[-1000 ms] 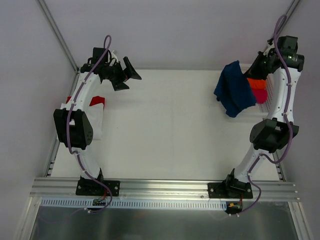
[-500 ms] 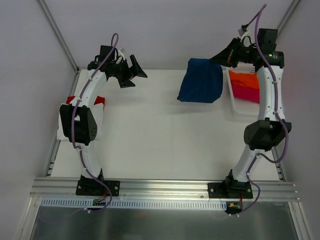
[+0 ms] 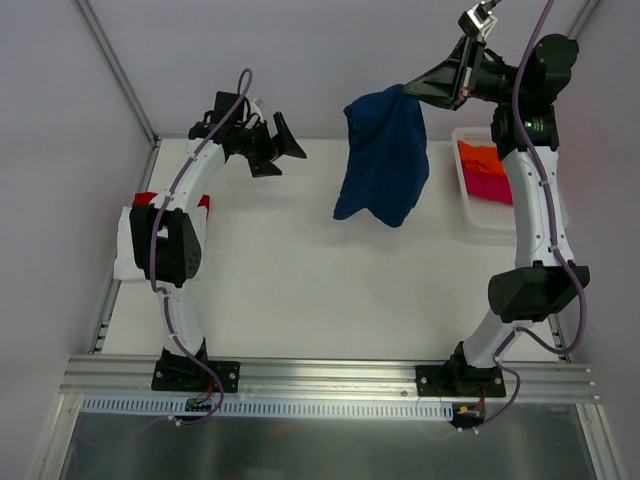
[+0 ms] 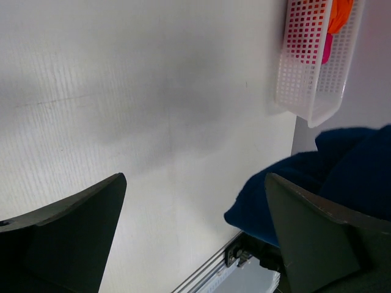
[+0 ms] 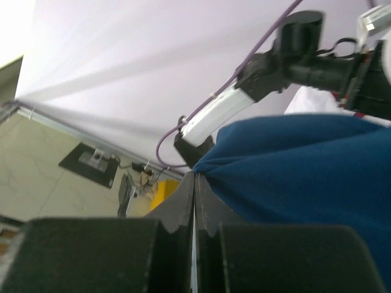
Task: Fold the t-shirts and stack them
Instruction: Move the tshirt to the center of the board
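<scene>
The work looks partly done: at the table's (image 3: pixel 320 290) left edge, half hidden under the left arm, a white t-shirt (image 3: pixel 128 258) lies flat as a neat rectangle with a red t-shirt (image 3: pixel 146 198) showing at its far side, which I take for the start of the folded stack, though which of the two lies on top I cannot tell. The navy blue t-shirt (image 3: pixel 382 160) is in hand now, hanging limp in the air above the far middle of the table, pinched at one edge by the right gripper (image 3: pixel 408 88), whose fingers are clamped together on the cloth. It has yet to be laid out, folded and stacked. The left gripper (image 3: pixel 280 152) hovers over the far left of the table with its fingers wide apart, holding nothing. In the white mesh basket (image 3: pixel 470 215) at the far right lie an orange t-shirt (image 3: pixel 478 157) and a magenta t-shirt (image 3: pixel 490 185), both unfolded and waiting. By count: five t-shirts, one of each colour, two seemingly finished, one held, two untouched; one basket; two grippers
</scene>
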Robot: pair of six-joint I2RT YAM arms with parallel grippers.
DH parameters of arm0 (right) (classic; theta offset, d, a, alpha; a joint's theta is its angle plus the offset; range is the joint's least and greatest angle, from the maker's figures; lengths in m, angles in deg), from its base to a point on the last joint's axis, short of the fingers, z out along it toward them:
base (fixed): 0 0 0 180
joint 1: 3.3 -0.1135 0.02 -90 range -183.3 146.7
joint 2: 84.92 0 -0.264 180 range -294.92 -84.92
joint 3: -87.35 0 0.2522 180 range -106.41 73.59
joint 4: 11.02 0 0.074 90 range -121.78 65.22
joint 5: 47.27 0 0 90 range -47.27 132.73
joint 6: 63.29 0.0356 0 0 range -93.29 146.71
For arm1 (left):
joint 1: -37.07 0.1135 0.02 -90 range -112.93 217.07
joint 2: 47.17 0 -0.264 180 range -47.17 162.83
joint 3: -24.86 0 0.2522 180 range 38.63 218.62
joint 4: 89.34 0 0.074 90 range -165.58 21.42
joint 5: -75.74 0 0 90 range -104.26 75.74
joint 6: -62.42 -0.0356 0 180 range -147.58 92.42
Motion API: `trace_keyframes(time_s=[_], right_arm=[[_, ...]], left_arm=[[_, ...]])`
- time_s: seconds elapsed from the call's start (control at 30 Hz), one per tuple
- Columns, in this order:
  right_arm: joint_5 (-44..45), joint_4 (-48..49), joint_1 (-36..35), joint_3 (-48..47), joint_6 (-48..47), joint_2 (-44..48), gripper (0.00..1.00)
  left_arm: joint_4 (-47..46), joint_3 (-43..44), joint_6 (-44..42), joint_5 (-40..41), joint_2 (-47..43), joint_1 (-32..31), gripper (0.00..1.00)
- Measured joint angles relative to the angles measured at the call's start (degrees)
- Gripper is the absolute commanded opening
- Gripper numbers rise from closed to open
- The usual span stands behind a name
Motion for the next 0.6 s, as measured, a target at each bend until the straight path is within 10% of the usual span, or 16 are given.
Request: trace_keyframes(time_s=[0.17, 0.4, 0.5, 0.53, 0.6], right_arm=[[-1.6, 1.16, -1.07, 8.63, -1.01, 5.99, 0.0], [7.82, -27.17, -0.22, 17.79, -26.64, 1.31, 0.01], [16.39, -38.6, -0.24, 16.04, -36.94, -6.78, 0.22], [19.41, -41.66, -0.24, 15.15, -39.41, -9.88, 0.47], [26.6, -47.04, -0.2, 13.14, -43.58, -15.26, 0.54]], left_arm=[[-0.31, 0.5, 0.07, 0.0, 0.5, -0.7, 0.99], [-0.46, 0.5, 0.02, 0.0, 0.5, -0.7, 0.99], [-0.72, 0.5, 0.0, 0.02, 0.5, -0.7, 0.99], [-0.74, 0.5, 0.0, 0.0, 0.5, -0.7, 0.99], [-0.79, 0.48, 0.0, 0.0, 0.5, -0.7, 0.99]])
